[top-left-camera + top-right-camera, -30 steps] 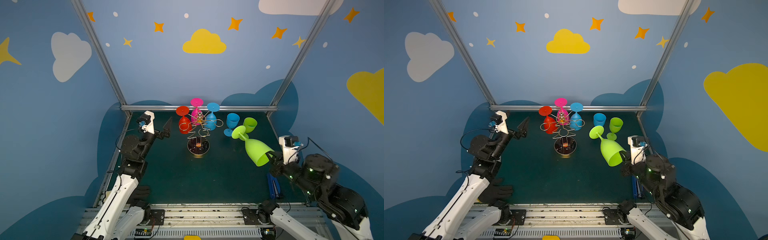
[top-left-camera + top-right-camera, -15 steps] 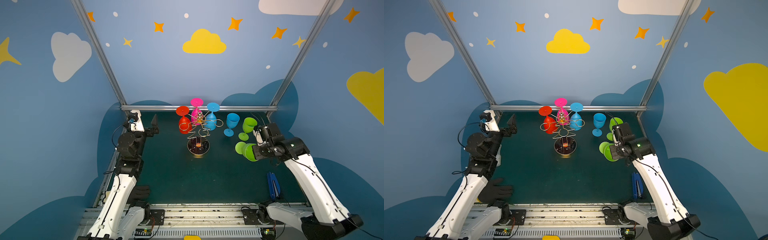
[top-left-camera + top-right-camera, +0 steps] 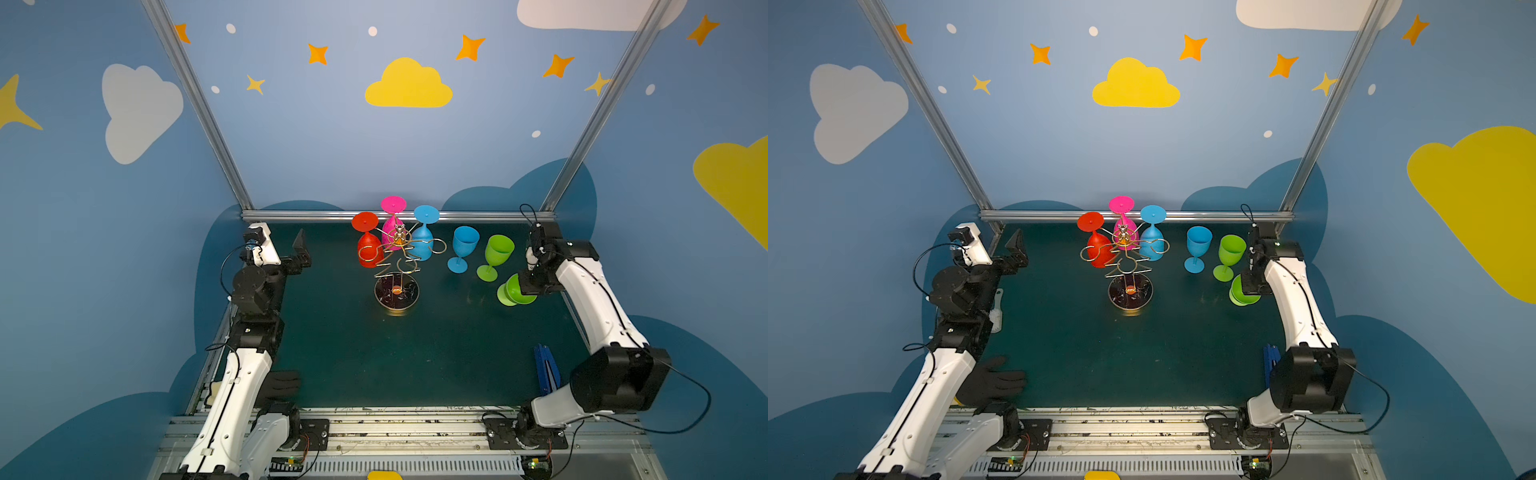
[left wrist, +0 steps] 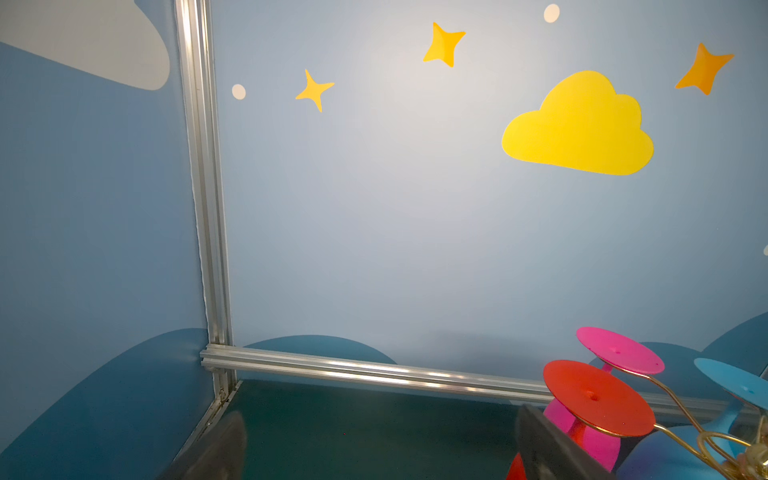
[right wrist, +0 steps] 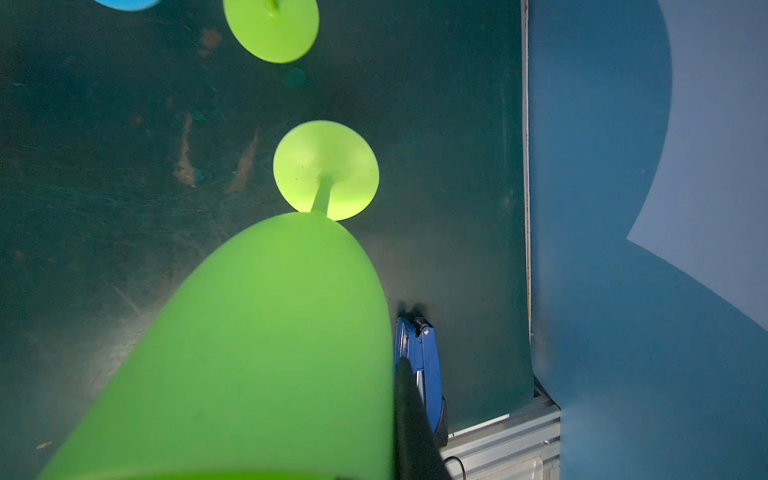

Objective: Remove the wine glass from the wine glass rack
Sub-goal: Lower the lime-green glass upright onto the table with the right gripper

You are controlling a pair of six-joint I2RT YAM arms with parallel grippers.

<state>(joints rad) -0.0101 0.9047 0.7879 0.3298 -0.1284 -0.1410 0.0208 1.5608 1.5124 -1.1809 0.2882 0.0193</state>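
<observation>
**Placing phase.** The right gripper was clamped on the rim of a lime-green plastic wine glass. The glass was held tilted at the right of both top views, well clear of the gold wire wine glass rack at centre. Whether its foot touched the dark green mat could not be told.

The left gripper waited at the far left, jaws apart.

Judged risks:
- Letting go above the mat would topple the glass.
- Drift toward the upper frame would strike the second lime-green glass just beside it.

The right wall and a blue folded tool hemmed that side; open mat lay at lower centre. A red plastic glass, a pink glass and a blue glass hung inverted on the rack.
</observation>
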